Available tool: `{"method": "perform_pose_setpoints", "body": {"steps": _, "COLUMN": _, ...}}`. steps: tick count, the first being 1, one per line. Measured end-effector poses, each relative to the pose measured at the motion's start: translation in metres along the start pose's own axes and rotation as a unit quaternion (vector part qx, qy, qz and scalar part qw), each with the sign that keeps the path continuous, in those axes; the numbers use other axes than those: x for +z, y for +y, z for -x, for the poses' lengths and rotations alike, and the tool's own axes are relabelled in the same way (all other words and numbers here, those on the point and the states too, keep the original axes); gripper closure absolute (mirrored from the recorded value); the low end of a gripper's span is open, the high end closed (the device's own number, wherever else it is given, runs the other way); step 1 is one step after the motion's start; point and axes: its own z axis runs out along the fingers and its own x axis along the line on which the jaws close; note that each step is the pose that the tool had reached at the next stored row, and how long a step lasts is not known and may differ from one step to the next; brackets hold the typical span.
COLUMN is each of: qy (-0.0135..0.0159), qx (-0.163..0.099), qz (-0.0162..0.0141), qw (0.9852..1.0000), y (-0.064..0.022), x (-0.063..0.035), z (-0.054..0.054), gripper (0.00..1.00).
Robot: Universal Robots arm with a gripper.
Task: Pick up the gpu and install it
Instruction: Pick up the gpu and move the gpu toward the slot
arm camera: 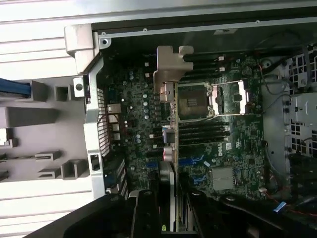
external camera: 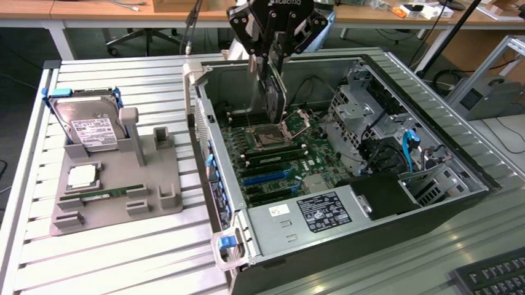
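gpu (external camera: 275,98) bracket (arm camera: 167,69) silver; motherboard (arm camera: 242,134) green; hard drive (external camera: 86,117) label (external camera: 97,132) white

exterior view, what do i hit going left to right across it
hard drive → gpu held in the gripper → large label sticker → black box → keyboard

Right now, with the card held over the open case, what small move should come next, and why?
Probably shift it along the board toward the blue slots before any lowering. The tool grips the gpu edge-on above the processor socket, clear of the board; the blue slots lie beyond the memory slots, not under the card.
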Motion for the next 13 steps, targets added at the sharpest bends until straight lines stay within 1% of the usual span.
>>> {"method": "perform_pose_setpoints", "body": {"steps": 2, "qy": 0.0, "qx": 0.0, "qz": -0.0003, "qw": 1.0, "y": 0.001, "x": 0.0014, "z": 0.012, "gripper": 0.74}}
{"method": "perform_pose_setpoints", "body": {"steps": 3, "qy": 0.0, "qx": 0.0, "qz": -0.0005, "qw": 1.0, "y": 0.0018, "x": 0.0027, "z": 0.02, "gripper": 0.74}}
{"method": "perform_pose_setpoints", "body": {"steps": 13, "qy": -0.0002, "qx": 0.0, "qz": -0.0014, "qw": 1.0, "y": 0.0032, "x": 0.0049, "z": 0.035, "gripper": 0.74}}
